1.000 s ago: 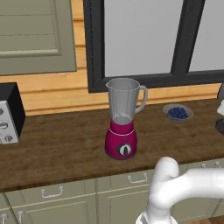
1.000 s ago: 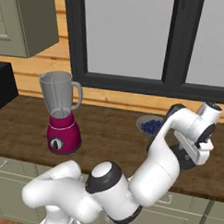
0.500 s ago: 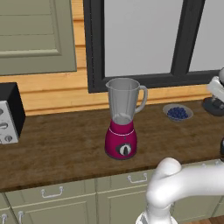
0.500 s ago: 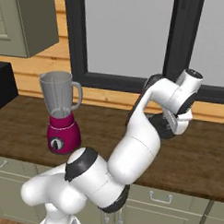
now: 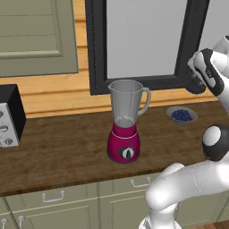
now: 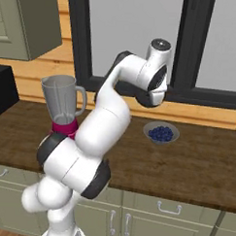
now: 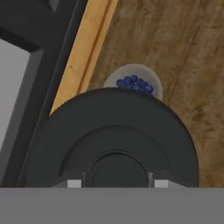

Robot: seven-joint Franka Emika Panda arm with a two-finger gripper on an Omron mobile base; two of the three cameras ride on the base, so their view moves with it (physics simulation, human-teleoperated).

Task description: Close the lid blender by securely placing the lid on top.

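The gripper (image 7: 116,183) pinches the lid (image 7: 113,140) (above the blueberries); carry it level leftward, centre over the blender (image 5: 126,120), then lower.

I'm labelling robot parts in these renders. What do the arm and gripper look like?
The arm is glossy white, built of rounded, bulbous segments with black bands at the joints and a dark round cap on its top joint. No cables or markings show. The gripper has small dark fingertips.

I read no text from here, no labels, no brand names, no numbers, no signs on anything in my views
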